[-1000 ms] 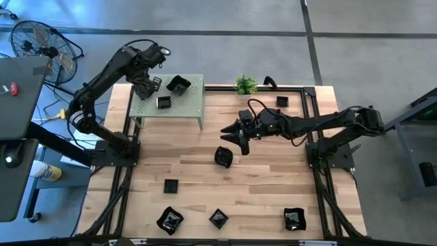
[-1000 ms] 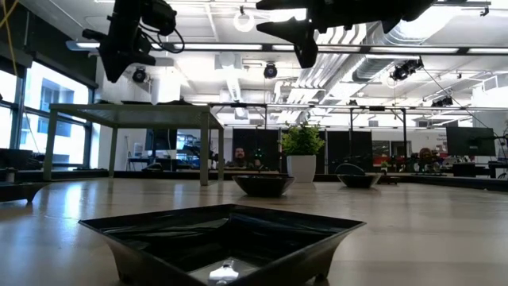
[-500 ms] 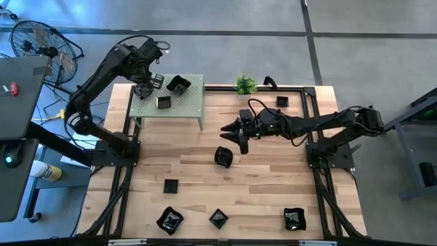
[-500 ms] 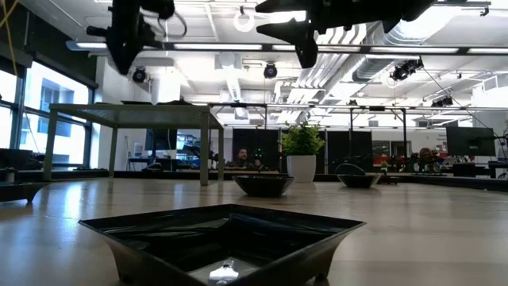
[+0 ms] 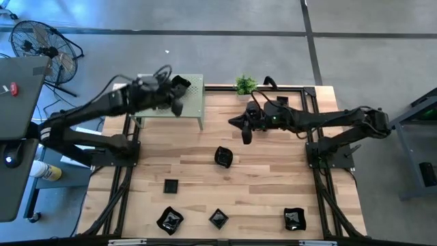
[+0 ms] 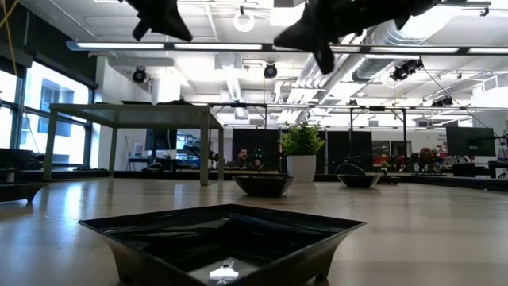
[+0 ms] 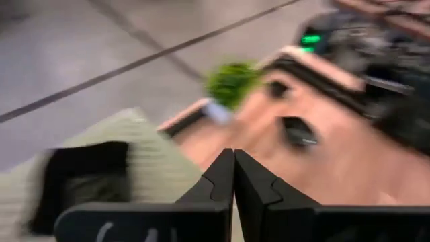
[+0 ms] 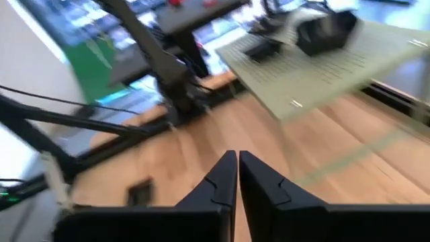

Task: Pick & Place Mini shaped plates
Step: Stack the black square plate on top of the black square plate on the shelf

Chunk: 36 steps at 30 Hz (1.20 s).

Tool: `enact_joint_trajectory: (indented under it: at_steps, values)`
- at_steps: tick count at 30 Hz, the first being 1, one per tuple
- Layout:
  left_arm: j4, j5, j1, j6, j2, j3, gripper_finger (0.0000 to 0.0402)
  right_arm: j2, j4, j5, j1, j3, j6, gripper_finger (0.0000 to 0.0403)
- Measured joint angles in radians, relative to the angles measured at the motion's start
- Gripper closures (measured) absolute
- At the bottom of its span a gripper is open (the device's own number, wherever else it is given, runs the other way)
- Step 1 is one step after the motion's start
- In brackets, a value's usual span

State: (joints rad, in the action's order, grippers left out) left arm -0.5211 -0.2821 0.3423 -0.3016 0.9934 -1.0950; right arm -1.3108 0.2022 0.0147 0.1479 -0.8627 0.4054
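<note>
Several mini shaped plates, small glossy black dishes, lie on the wooden table: one [image 5: 223, 156] near the middle, one [image 5: 171, 185] to its near left, and three [image 5: 218, 219] along the near edge. Another [image 5: 282, 101] lies at the far right. On the pale green stand [image 5: 194, 92] at the far left rests a black plate [image 7: 80, 178]. My left gripper [image 5: 176, 104] hangs shut over the stand's near right part with nothing between its fingers [image 7: 233, 176]. My right gripper [image 5: 244, 131] hovers shut above the table's middle, clear of everything.
A small green potted plant [image 5: 246, 85] stands at the far edge, between the stand and the far-right plate. A black frame [image 5: 311, 102] runs along the table's edges. In the low view, a square plate [image 6: 226, 238] sits close to the camera.
My left gripper has swung from the stand's far left part toward the table's right and near side, ending over the stand's near right part. My right gripper has shut its partly open fingers and drawn slightly toward the table's right and far side.
</note>
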Motion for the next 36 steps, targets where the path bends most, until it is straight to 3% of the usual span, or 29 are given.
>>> enact_joint_trajectory:
  at_steps: [5, 10, 20, 27, 36]
  values:
    - [0.133, 0.097, -0.104, 0.042, -0.079, 0.155, 0.0401, 0.066, -0.218, -0.078, -0.005, 0.000, 0.010, 0.0392]
    - [0.082, 0.173, -0.178, 0.047, -0.087, 0.208, 0.0401, 0.096, -0.317, -0.089, -0.038, 0.000, 0.013, 0.0399]
    - [-0.090, 0.276, -0.353, 0.030, -0.019, 0.224, 0.0401, 0.094, -0.314, -0.180, -0.124, 0.000, 0.023, 0.0393]
    - [-0.252, 0.303, -0.481, -0.107, 0.064, 0.224, 0.0401, 0.094, -0.293, -0.204, -0.145, 0.000, 0.035, 0.0400]
    - [-0.202, 0.342, -0.555, -0.181, 0.031, 0.342, 0.0401, 0.093, -0.285, -0.225, -0.144, 0.000, 0.020, 0.0397]
